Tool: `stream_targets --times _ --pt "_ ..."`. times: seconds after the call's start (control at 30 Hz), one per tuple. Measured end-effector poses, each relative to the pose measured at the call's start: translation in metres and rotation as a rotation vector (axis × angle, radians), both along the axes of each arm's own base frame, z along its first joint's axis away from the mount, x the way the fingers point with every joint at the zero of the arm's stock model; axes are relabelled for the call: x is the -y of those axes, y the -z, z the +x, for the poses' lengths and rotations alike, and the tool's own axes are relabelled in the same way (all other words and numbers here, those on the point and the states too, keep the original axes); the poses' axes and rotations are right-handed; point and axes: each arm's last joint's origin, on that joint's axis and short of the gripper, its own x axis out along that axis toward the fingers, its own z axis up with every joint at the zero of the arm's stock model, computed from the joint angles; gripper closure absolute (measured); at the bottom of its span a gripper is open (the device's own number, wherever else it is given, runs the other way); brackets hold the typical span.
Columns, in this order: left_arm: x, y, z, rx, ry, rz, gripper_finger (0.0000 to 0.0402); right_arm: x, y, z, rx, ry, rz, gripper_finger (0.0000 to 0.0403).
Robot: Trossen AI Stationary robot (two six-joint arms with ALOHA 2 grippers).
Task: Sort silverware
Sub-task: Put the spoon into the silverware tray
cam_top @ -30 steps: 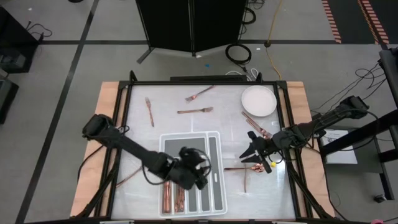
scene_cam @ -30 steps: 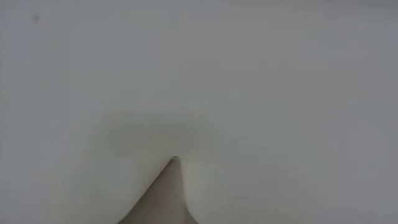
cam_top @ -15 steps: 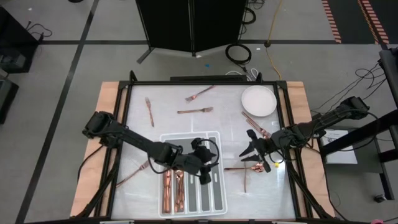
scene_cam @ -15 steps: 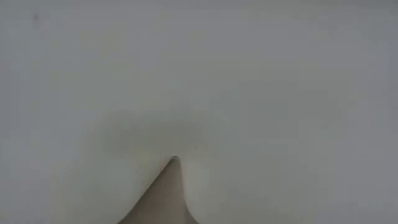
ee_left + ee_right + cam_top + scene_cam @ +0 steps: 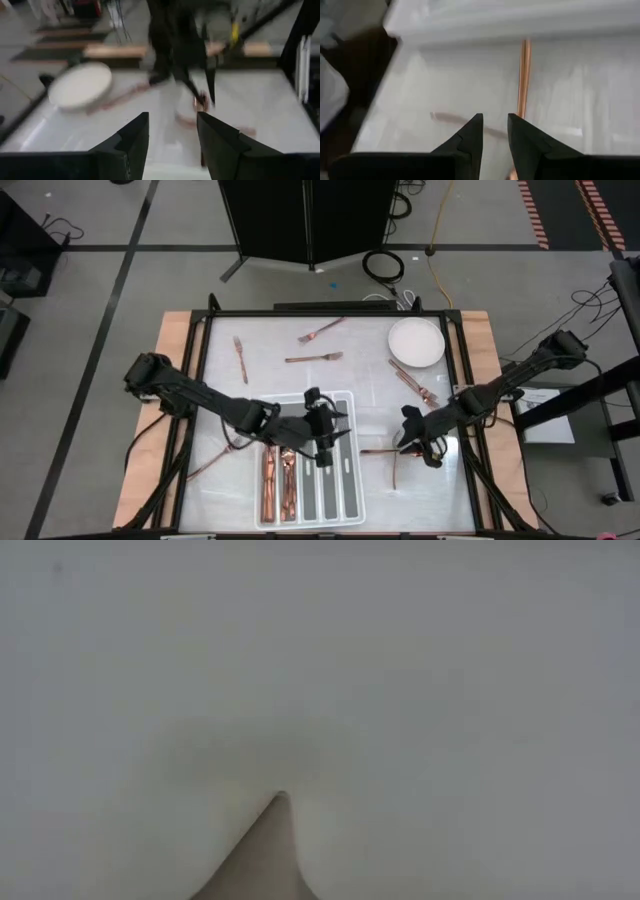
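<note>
1. The left tool (image 5: 322,452) hovers over the white divided tray (image 5: 345,500), near its 12 o'clock end; in the left wrist view its fingers (image 5: 131,142) stand apart with nothing between them.
2. The right tool (image 5: 408,442) sits low over the desk (image 5: 440,490) at 3 o'clock of the tray; its fingers (image 5: 470,135) show a narrow gap, empty, with a copper piece (image 5: 523,75) lying just beyond them.
3. Silverware: several copper pieces (image 5: 278,485) lie in the tray's 9 o'clock compartments; two crossed pieces (image 5: 385,452) rest just beside the right tool.
4. Forks (image 5: 315,358) lie scattered toward 12 o'clock; another piece (image 5: 412,382) lies at 6 o'clock of the round plate (image 5: 415,341).
</note>
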Motion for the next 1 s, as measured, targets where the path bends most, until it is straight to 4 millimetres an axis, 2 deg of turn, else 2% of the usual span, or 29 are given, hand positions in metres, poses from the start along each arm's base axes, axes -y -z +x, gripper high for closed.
stream_targets --times 0.1,0.33,0.4,0.53,0.8,0.9,1.0 --pt "-0.002 -0.008 -0.003 0.015 0.008 0.023 0.0234 -0.005 0.001 0.000 -0.073 -0.002 -0.044 0.0323" --pt "-0.010 0.001 -0.003 0.026 -0.005 0.075 0.0235 -0.015 0.008 0.000 -0.194 0.032 -0.092 0.0323" --pt "-0.017 0.004 -0.013 0.034 -0.014 0.073 0.0235 -0.016 0.012 0.000 -0.210 0.057 -0.118 0.0322" --pt "-0.031 -0.001 -0.035 0.171 -0.029 -0.008 0.0235 -0.018 0.017 0.001 -0.224 0.092 -0.142 0.0306" --pt "-0.031 0.032 -0.051 0.416 0.036 -0.110 0.0235 -0.021 0.033 0.007 -0.278 0.133 -0.181 0.0257" --pt "-0.028 0.057 -0.048 0.407 0.042 -0.107 0.0235 -0.024 0.037 0.012 -0.265 0.136 -0.174 0.0243" --pt "-0.025 0.071 -0.043 0.423 0.044 -0.118 0.0235 -0.027 0.043 0.016 -0.274 0.149 -0.174 0.0238"
